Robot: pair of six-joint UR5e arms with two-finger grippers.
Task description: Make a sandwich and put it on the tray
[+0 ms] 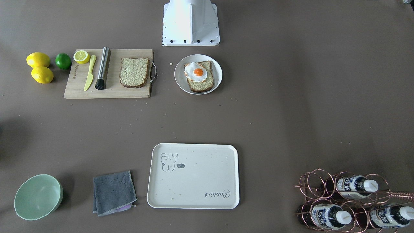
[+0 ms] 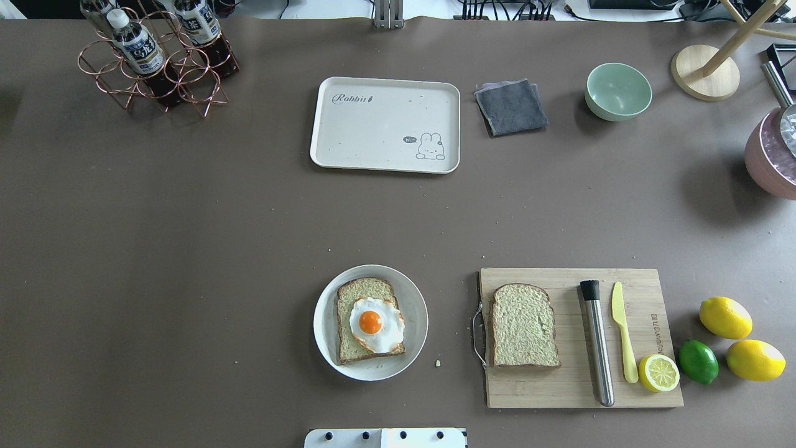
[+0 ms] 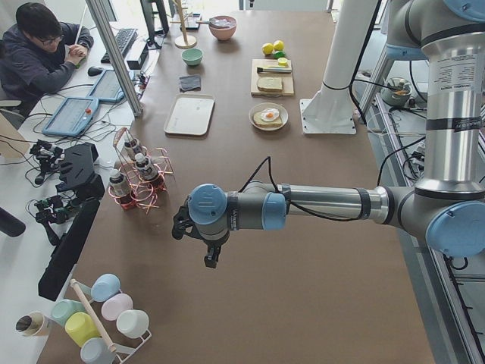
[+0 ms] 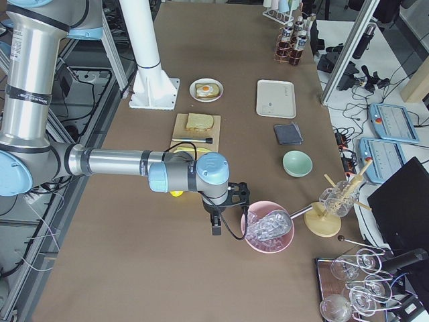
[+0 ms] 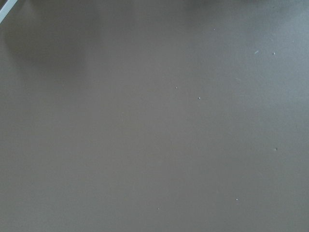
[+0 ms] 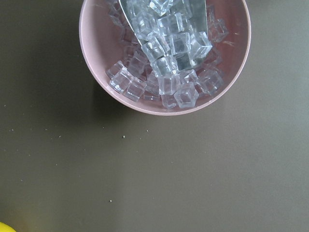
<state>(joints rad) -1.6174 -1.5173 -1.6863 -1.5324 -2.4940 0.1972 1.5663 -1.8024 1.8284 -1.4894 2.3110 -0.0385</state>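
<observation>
One bread slice with a fried egg on top lies on a round white plate; it also shows in the front view. A second bare slice lies on the wooden cutting board. The cream tray with "Rabbit" script lies empty at the far middle. My left gripper hangs over bare table far to the left, seen only in the left side view. My right gripper hangs beside a pink bowl, seen only in the right side view. I cannot tell whether either is open.
On the board lie a steel muddler, a yellow knife and a half lemon. Lemons and a lime lie beside it. A green bowl, grey cloth, bottle rack and pink ice bowl stand around.
</observation>
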